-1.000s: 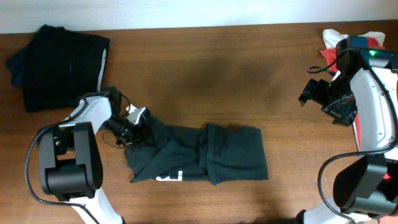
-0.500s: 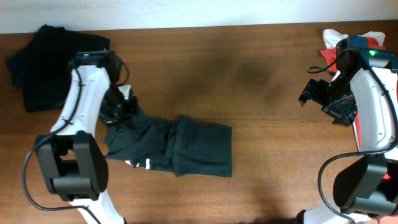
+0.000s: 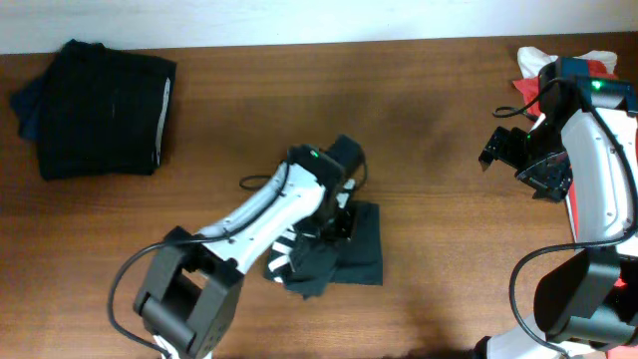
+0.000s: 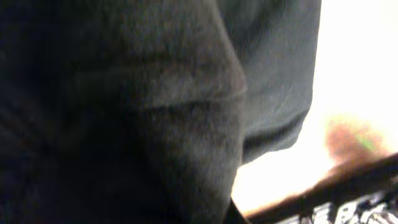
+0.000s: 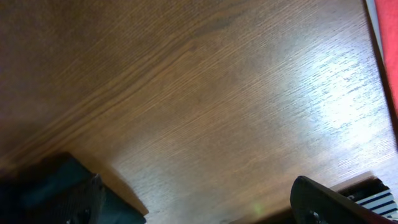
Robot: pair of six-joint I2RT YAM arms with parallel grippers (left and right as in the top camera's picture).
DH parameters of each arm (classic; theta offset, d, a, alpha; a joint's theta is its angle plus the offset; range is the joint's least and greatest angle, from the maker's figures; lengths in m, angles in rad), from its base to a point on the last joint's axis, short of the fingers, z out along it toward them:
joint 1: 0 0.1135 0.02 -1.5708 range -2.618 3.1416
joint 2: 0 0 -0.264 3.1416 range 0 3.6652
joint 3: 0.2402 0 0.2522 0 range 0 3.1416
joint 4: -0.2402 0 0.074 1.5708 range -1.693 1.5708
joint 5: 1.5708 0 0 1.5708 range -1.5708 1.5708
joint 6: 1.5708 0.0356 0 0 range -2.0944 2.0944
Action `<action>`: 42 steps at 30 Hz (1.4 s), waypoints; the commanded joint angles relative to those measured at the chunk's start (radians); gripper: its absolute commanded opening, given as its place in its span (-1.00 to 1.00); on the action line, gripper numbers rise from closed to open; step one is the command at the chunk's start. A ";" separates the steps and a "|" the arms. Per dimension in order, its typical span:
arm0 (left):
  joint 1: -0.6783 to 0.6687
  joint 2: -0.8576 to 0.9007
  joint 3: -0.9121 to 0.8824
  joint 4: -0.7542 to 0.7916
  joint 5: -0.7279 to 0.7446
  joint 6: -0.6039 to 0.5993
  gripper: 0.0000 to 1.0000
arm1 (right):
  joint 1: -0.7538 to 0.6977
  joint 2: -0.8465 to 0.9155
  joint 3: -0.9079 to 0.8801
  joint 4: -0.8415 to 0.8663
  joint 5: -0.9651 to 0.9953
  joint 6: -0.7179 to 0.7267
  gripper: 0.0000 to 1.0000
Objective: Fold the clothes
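Swinging the left gripper (image 3: 334, 221) from the left side of the bench (image 3: 419, 130) to the middle, you have carried the left end of the black-charcoal short-sleeved T-shirt (image 3: 364, 251) over onto its right half.
- The long strip of a second ago is now a short, thick bundle near the front edge, about centre. A bit of its white block letters (image 3: 282, 261) shows at the left.
- The left pincer sits on top of the bundle. The wrist view is filled with dark fabric (image 4: 155, 124), so you cannot tell whether it grips or has let go.
- Judgement: one cross-fold is laid but lumpy. It needs releasing and flattening.
- The right gripper (image 3: 495, 147) has not moved. It hangs by the right edge, fingers spread and empty (image 5: 193, 205) over bare wood.
- The folded black fabric stack (image 3: 95, 105) rests at the far left corner, and a red and white cloth (image 3: 538, 72) at the far right corner.
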 commanded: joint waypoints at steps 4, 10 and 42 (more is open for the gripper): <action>-0.055 -0.024 -0.013 0.182 0.051 -0.056 0.15 | 0.000 -0.005 0.015 0.000 0.016 0.003 0.97; -0.048 -0.049 0.232 0.038 0.175 0.043 0.11 | 0.000 -0.005 0.015 0.000 0.016 0.004 0.97; -0.175 -0.102 -0.120 0.364 0.405 0.051 -0.70 | 0.000 -0.005 0.015 0.000 0.016 0.003 0.97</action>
